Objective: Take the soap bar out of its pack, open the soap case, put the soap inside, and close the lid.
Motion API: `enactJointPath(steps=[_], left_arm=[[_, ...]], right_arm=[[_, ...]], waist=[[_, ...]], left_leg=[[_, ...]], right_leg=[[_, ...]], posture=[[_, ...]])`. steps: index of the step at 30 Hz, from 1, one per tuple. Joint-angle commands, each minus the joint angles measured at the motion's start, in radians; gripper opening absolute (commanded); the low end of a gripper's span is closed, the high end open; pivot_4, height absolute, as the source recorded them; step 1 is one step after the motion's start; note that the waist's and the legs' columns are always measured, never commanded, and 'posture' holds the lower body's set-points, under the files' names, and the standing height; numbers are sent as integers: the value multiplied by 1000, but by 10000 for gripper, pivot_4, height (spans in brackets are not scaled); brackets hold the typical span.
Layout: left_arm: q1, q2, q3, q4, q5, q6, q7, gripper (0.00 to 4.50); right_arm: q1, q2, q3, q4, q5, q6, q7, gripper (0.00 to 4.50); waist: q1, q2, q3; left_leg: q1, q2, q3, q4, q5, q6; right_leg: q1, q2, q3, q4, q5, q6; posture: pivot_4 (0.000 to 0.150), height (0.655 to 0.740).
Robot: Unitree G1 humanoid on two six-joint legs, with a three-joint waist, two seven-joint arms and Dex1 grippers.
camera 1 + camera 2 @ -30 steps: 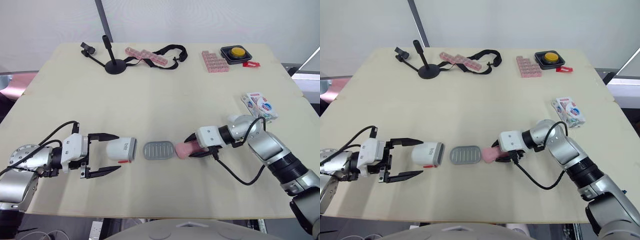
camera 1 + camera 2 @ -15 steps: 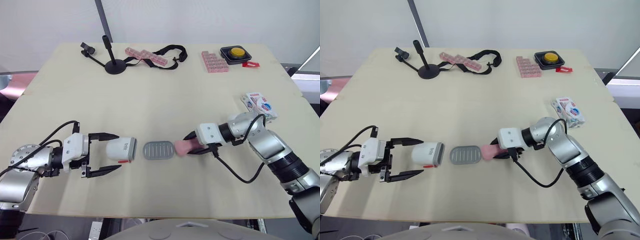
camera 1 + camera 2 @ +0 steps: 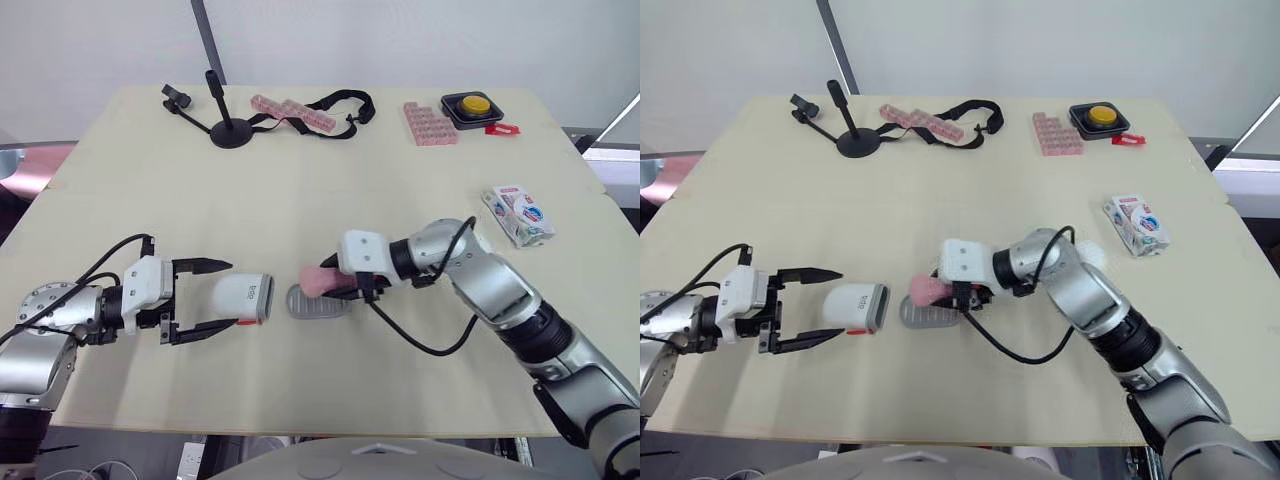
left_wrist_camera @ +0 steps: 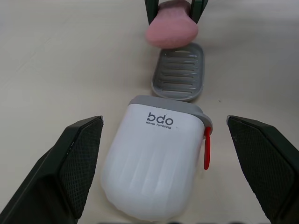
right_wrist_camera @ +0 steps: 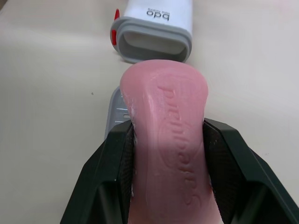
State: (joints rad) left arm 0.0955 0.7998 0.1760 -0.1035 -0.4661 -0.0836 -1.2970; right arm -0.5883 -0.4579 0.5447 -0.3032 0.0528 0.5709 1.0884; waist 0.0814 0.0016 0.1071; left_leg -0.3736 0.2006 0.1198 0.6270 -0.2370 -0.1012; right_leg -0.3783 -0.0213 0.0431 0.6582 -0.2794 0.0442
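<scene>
Right hand around pink soap, grey tray half hidden beneath

Pink oval soap bar: looked waxy, matt, embossed. White plastic case shell: was smooth, semi-gloss, fluted. Grey plastic tray: was ridged, matt. Beige tabletop: was matt.

In the right wrist view the soap covers most of the grey tray, leaving a sliver at one side. The soap's rear end is lost between the fingers of the right gripper. From the left wrist, the picture's edge cuts off the soap's far end (and those fingers above their tips). The print on the soap pack is too small to read.
</scene>
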Motion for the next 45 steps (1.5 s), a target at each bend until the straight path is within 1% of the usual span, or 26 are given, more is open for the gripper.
enactJointPath(steps=[1, 9, 29, 30, 32, 35, 36, 41, 45], left_arm=[[3, -1, -1, -46, -7, 13, 13, 45000], [-3, 2, -7, -67, -9, 40, 18, 45000], [-26, -5, -15, -58, 8, 33, 34, 45000], [-27, -6, -16, -59, 9, 33, 35, 45000], [-26, -6, -16, -60, 9, 32, 35, 45000], [-23, -6, -17, -59, 12, 28, 33, 45000], [-23, -5, -19, -58, 14, 27, 31, 45000], [-32, -7, -23, -54, 20, 25, 32, 45000], [-44, -4, -27, -45, 22, 24, 28, 45000]], right_arm=[[-23, 26, 33, -47, -17, 59, -35, 16900], [-30, 58, 97, -40, -39, 116, -76, 16900], [-45, 62, 118, 15, -41, 98, -72, 16900], [-44, 61, 118, 16, -40, 94, -69, 24895], [-44, 60, 116, 15, -37, 93, -67, 30520], [-45, 58, 109, 17, -35, 82, -65, 40405], [-46, 58, 105, 17, -32, 83, -64, 44508], [-47, 56, 65, 16, -10, 68, -57, 44508], [-19, 47, -54, 5, 79, 23, -39, 44508]], waist=[[0, 0, 0], [-1, 0, 0], [-1, 0, 0], [-1, 0, 0], [-1, 0, 0], [-1, 0, 0], [-1, 0, 0], [-1, 0, 0], [1, 0, 0]], left_leg=[[0, 0, 0, 0, 0, 0], [0, 0, 0, 0, 0, -1], [1, 0, 0, 0, 1, -1], [1, 0, 0, 0, 1, -1], [1, 0, 0, 0, 1, -1], [1, 0, 0, 0, 1, -1], [1, 0, 0, 0, 1, -1], [1, 0, 0, 0, 1, -1], [1, 0, 0, 0, 1, -1]], right_leg=[[0, 0, 0, 0, 0, 0], [0, 0, 0, 1, 0, 0], [0, 0, 0, 3, 0, 0], [0, 0, 0, 3, 0, 0], [0, 0, 0, 3, 0, 0], [0, 0, 0, 3, 0, 0], [0, 0, 0, 3, 0, 0], [-1, 0, 0, 4, 0, 0], [-1, 0, 0, 4, 0, 0]], posture=[[1500, 7400], [1500, 7400], [1500, 7400], [1500, 7400], [1500, 7400], [1500, 7400], [1500, 7400], [1500, 7400], [1500, 7400]])
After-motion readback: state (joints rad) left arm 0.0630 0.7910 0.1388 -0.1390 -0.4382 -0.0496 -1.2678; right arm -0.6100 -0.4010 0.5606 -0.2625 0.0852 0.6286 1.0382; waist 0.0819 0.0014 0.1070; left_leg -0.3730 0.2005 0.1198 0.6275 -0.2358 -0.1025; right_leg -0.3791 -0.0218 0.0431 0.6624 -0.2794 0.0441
